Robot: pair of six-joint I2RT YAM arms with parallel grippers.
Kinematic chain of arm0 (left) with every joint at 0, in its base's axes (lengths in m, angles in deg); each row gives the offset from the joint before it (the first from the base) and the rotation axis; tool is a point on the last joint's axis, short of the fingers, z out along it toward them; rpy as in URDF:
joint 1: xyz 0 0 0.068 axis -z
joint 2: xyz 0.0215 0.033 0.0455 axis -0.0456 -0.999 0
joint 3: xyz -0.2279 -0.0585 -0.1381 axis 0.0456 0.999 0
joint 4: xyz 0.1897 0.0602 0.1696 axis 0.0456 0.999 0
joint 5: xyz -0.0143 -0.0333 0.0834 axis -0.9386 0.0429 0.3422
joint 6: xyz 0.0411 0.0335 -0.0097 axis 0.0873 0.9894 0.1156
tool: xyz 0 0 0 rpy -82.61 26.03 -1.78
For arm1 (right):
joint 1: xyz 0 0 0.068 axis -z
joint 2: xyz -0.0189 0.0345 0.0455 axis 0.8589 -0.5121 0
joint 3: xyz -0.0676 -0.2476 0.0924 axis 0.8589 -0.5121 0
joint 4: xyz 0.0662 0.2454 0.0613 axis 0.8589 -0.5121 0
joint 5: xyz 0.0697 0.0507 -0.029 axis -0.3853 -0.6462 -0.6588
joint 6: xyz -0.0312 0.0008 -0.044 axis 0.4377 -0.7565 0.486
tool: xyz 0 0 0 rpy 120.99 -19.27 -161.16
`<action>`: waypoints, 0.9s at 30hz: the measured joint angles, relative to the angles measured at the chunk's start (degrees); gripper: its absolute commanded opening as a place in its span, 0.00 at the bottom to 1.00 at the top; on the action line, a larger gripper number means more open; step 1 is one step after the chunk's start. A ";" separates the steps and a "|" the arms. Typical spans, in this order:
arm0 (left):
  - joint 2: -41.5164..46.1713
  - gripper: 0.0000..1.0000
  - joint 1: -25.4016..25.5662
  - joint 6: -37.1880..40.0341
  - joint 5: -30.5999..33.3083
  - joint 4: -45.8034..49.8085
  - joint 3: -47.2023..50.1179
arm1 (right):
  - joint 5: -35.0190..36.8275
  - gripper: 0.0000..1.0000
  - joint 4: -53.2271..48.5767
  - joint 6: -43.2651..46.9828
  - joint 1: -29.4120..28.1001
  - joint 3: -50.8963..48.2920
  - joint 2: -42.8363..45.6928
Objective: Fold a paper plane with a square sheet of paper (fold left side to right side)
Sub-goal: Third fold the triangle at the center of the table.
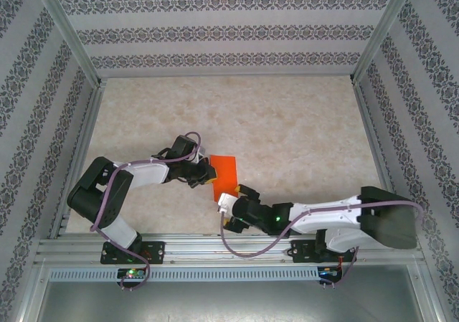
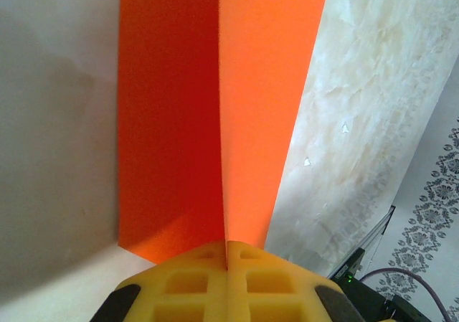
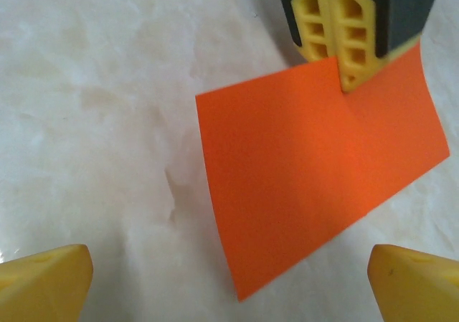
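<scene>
The square sheet of paper (image 1: 224,170) is bright orange-red and lies mid-table, partly lifted off the surface. My left gripper (image 1: 210,171) is shut on its left edge. In the left wrist view the yellow pads (image 2: 201,286) pinch the paper (image 2: 251,107) along a line (image 2: 227,254), with one side shaded and the other bright. In the right wrist view the left gripper (image 3: 335,64) grips the sheet's (image 3: 315,171) far edge. My right gripper (image 1: 237,195) stands open just short of the sheet's near corner, its midpoint (image 3: 229,282) over that corner. The paper plane is not yet made.
The marble-patterned tabletop (image 1: 301,135) is bounded by aluminium rails (image 1: 215,247) at the near edge and by patterned walls (image 1: 229,31) at the back and sides. Both arm bases sit on the near rail.
</scene>
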 measured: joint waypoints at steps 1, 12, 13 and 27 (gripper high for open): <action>0.00 0.00 0.07 -0.15 0.00 -0.15 0.00 | 0.98 0.98 0.57 0.24 -0.35 0.59 -1.49; -0.20 0.00 0.17 -1.09 -0.22 -1.60 0.00 | 7.93 0.65 6.62 0.98 -0.79 6.75 -12.28; -0.22 0.00 0.17 -1.18 -0.24 -1.70 0.00 | 8.07 0.61 6.86 0.98 -0.79 6.95 -12.61; -0.59 0.04 0.17 -1.20 -0.22 -2.12 0.00 | 9.03 0.14 7.13 -1.97 -0.79 7.43 -13.29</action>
